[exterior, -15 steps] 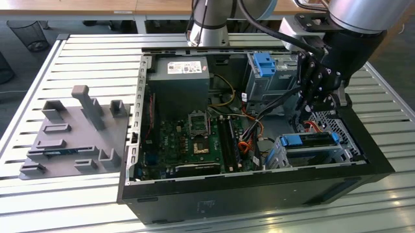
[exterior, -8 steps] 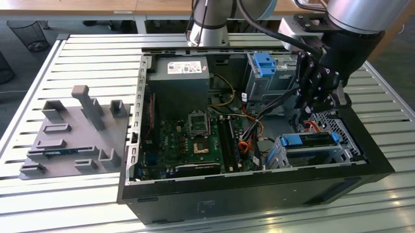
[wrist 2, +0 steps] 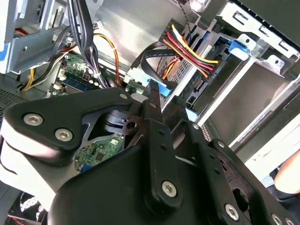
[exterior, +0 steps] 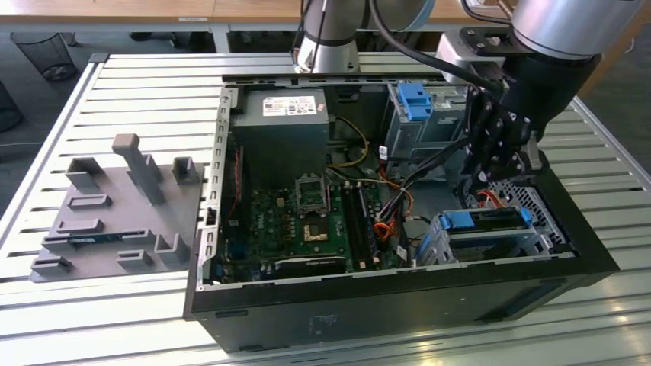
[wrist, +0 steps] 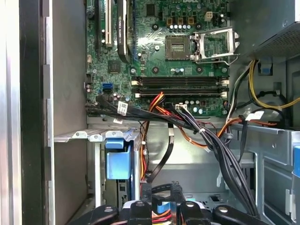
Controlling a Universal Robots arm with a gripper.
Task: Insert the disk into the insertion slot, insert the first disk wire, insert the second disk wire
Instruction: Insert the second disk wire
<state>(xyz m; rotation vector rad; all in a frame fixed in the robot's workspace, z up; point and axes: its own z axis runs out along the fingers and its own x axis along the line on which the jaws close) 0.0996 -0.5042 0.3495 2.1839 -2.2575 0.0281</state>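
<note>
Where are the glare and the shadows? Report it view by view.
Exterior view: sunlight glares off the slatted table near the bottom edge, while the inside of the computer case is darker. Second wrist view: the bare sheet-metal case wall is washed out bright. First wrist view: the motherboard is evenly lit, with no hard shadows.

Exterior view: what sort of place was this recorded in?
Likely a robotics lab or workshop bench: an open computer case lies on a slatted metal table, a grey fixture plate beside it, with desks and a wire wastebasket behind.
</note>
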